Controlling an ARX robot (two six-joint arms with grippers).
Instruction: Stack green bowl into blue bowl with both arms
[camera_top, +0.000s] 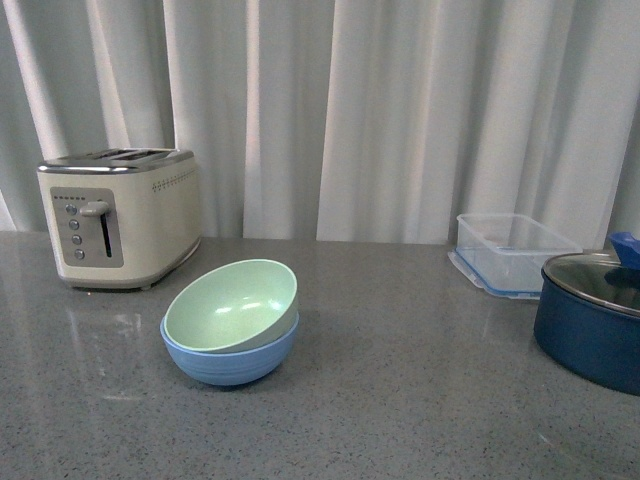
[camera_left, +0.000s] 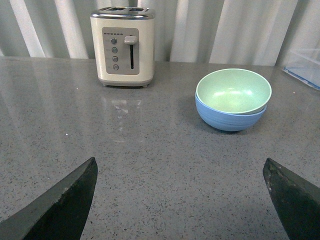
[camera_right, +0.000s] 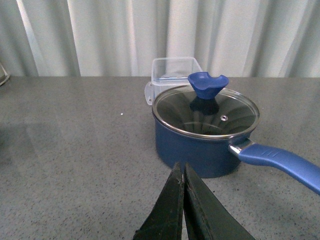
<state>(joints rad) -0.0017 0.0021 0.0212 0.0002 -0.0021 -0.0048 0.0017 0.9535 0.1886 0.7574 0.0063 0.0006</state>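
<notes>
The pale green bowl (camera_top: 233, 304) sits tilted inside the light blue bowl (camera_top: 235, 362) on the grey counter, left of centre in the front view. Both also show in the left wrist view, the green bowl (camera_left: 233, 91) nested in the blue bowl (camera_left: 228, 119). My left gripper (camera_left: 181, 167) is open and empty, well back from the bowls, with its black fingers (camera_left: 65, 200) spread wide. My right gripper (camera_right: 180, 167) is shut on nothing, its tips close in front of the navy pot. Neither arm shows in the front view.
A cream toaster (camera_top: 118, 215) stands at the back left. A clear plastic container (camera_top: 513, 251) and a dark navy pot with glass lid (camera_top: 592, 315) stand at the right. The pot's blue handle (camera_right: 280, 160) points past my right gripper. White curtains hang behind.
</notes>
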